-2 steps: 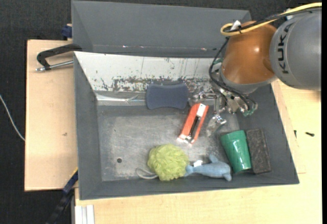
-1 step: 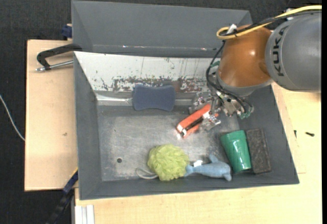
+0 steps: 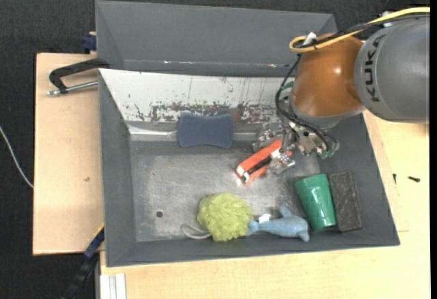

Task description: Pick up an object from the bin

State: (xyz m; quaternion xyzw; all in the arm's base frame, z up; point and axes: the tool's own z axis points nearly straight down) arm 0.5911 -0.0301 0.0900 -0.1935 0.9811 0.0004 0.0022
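Looking down into the bin (image 3: pixel 115 168), I see my gripper (image 3: pixel 287 151) low by the right wall, about halfway between the back and the front. A long orange and white thing (image 3: pixel 258 164) lies right at its tip. Its long side runs from the gripper out toward the front left corner. Its near end touches the gripper or sits under it; I cannot tell which. I cannot tell if the gripper is open or closed either. A green cup (image 3: pixel 316 201) lies just in front of it, next to a dark block (image 3: pixel 345 199).
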